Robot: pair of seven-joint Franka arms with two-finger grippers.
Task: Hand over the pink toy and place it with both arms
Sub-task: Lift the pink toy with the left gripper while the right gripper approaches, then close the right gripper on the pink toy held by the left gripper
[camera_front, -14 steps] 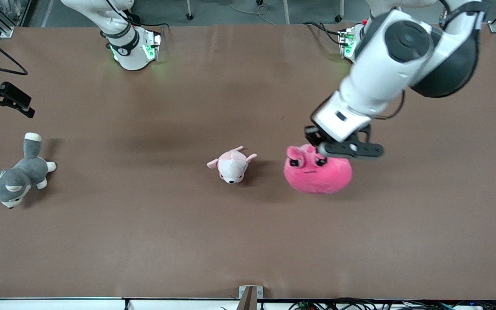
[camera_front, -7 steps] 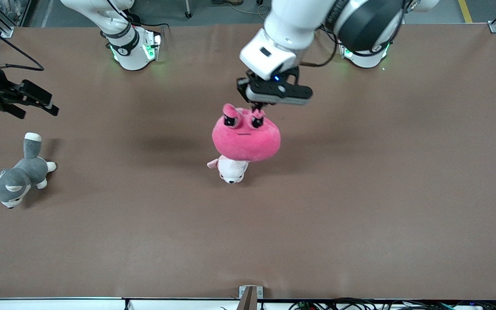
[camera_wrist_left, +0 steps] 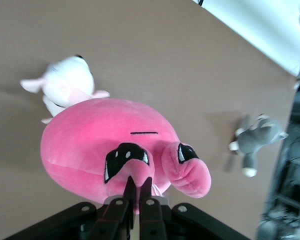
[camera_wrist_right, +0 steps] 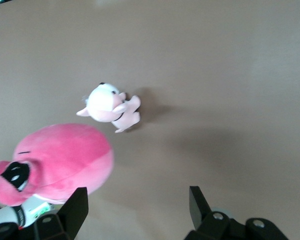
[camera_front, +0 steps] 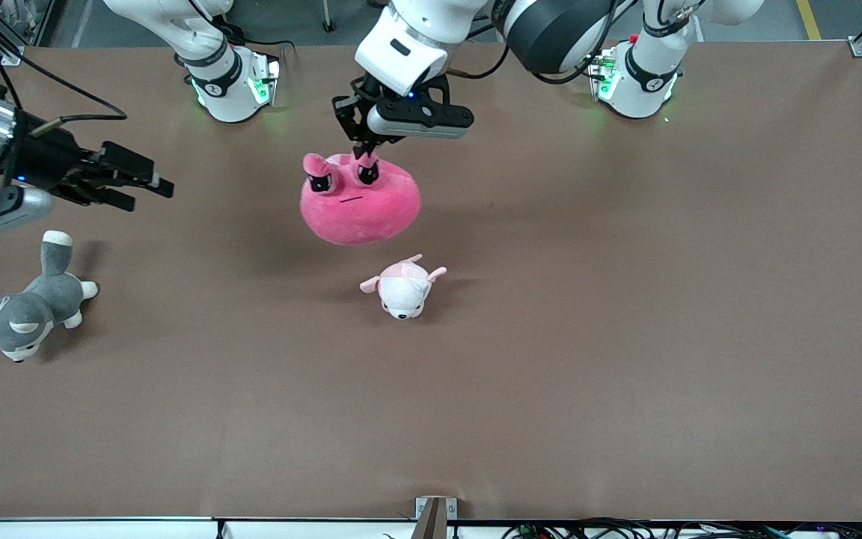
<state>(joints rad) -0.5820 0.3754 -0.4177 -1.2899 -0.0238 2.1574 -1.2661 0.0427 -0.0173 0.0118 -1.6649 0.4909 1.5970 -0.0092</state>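
Observation:
The pink toy [camera_front: 360, 198], a round hot-pink plush with black angry eyes, hangs in the air over the table's middle, above the bare table and near the small puppy plush. My left gripper [camera_front: 362, 155] is shut on one of the toy's eye stalks, also seen in the left wrist view [camera_wrist_left: 138, 186] on the toy [camera_wrist_left: 100, 142]. My right gripper [camera_front: 148, 189] is open and empty, up in the air over the right arm's end of the table, pointing toward the toy. In the right wrist view [camera_wrist_right: 138, 202] the toy [camera_wrist_right: 65, 157] shows at one side.
A small pale pink-and-white puppy plush [camera_front: 403, 287] lies on the brown table [camera_front: 625, 337], nearer the front camera than the hanging toy. A grey-and-white plush dog [camera_front: 27, 303] lies at the right arm's end. Both arm bases stand along the far edge.
My left gripper has lifted the pink toy off the table and carried it toward the right arm's end, past the puppy. My right gripper has come in toward the toy.

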